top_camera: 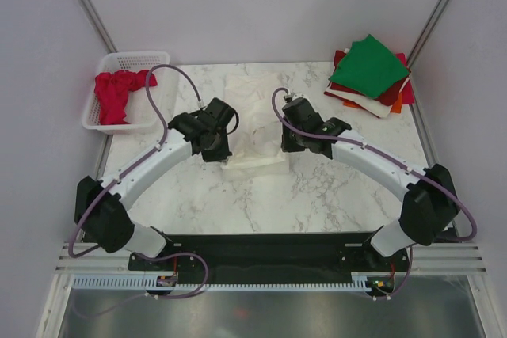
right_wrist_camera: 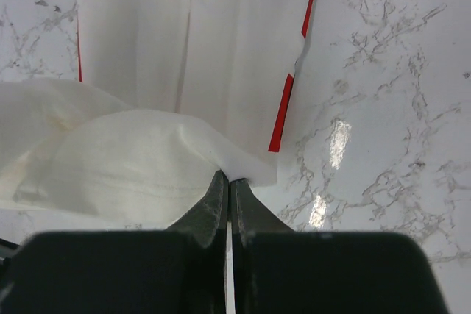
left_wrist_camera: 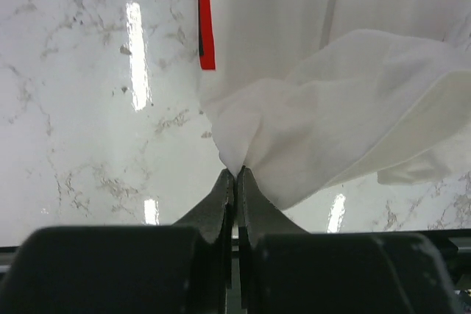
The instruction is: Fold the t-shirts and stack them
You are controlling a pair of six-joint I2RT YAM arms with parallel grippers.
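The left end effector (left_wrist_camera: 235, 176) is clamped tight on a near corner of the white shirt (top_camera: 252, 120), the right end effector (right_wrist_camera: 229, 178) on the other. The shirt lies in the middle of the desk (top_camera: 317, 191), its near edge bunched up.

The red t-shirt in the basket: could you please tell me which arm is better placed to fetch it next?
Left. The red t-shirt lies in the basket at the far left, nearer the left tool; the right tool would need to cross over. Both are shut on the white t-shirt.
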